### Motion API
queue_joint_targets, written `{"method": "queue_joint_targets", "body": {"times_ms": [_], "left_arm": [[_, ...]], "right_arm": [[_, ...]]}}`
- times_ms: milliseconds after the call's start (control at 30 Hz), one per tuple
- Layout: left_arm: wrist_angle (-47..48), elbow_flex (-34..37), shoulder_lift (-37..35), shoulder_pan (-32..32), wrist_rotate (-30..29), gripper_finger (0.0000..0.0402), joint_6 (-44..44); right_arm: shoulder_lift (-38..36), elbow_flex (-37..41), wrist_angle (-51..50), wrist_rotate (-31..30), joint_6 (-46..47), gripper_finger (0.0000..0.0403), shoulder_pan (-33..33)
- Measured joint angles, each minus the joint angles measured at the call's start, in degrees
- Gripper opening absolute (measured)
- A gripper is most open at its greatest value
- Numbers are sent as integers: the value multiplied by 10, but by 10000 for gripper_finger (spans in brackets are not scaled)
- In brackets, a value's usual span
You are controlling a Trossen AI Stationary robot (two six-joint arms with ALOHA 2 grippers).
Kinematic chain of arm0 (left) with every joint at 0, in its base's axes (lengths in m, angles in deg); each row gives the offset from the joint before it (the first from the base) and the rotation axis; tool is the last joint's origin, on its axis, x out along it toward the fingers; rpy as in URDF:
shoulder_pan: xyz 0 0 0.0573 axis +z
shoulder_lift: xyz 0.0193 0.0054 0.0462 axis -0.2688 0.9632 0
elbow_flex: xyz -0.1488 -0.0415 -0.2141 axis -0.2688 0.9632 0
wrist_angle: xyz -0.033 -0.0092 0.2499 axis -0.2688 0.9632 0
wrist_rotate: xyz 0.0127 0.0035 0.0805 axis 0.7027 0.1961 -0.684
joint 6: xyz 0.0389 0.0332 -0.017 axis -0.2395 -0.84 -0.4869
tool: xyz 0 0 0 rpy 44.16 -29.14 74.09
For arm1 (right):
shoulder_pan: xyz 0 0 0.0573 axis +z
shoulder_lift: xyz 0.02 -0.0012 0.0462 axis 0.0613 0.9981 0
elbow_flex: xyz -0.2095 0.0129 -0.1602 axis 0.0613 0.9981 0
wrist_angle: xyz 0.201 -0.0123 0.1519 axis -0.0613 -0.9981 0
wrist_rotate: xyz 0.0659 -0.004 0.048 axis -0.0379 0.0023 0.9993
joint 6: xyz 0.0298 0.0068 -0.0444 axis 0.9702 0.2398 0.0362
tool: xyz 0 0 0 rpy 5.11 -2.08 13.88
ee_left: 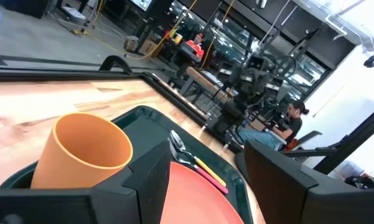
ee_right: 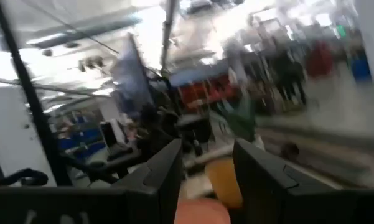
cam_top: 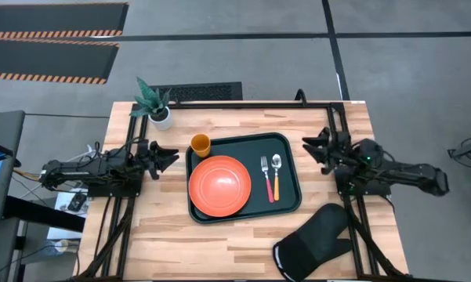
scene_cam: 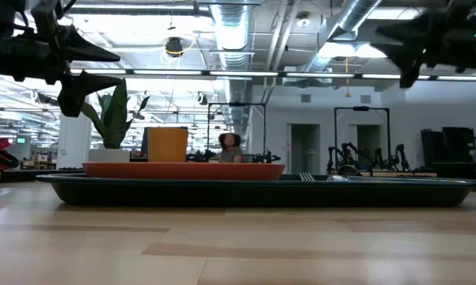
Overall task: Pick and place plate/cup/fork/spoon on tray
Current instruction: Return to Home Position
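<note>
The dark tray (cam_top: 286, 202) lies mid-table. On it rest the orange-red plate (cam_top: 219, 186), the orange cup (cam_top: 201, 145) upright at its far left corner, the pink-handled fork (cam_top: 267, 182) and the orange-handled spoon (cam_top: 277, 178) side by side at the right. My left gripper (cam_top: 169, 159) is open and empty, in the air left of the tray near the cup. My right gripper (cam_top: 312, 150) is open and empty, in the air right of the tray. The cup (ee_left: 81, 152), plate (ee_left: 196, 196) and cutlery (ee_left: 196, 165) show in the left wrist view.
A small potted plant (cam_top: 154, 103) stands at the table's far left. A black oven mitt (cam_top: 313, 243) lies at the near right, partly over the edge. Bare wood lies near of the tray. People sit in the room beyond the table (ee_left: 286, 127).
</note>
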Motion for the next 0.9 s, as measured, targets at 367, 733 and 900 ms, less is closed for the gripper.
{"method": "queue_joint_targets", "body": {"times_ms": [367, 733, 900], "left_arm": [[12, -1, 1, 0, -5, 192, 0], [12, -1, 1, 0, -26, 192, -56], [12, -1, 1, 0, -25, 192, -43]], "right_arm": [[-47, 26, -99, -11, -48, 168, -8], [-47, 26, -209, -9, -52, 168, -28], [-35, 26, -205, -3, -54, 168, -28]]}}
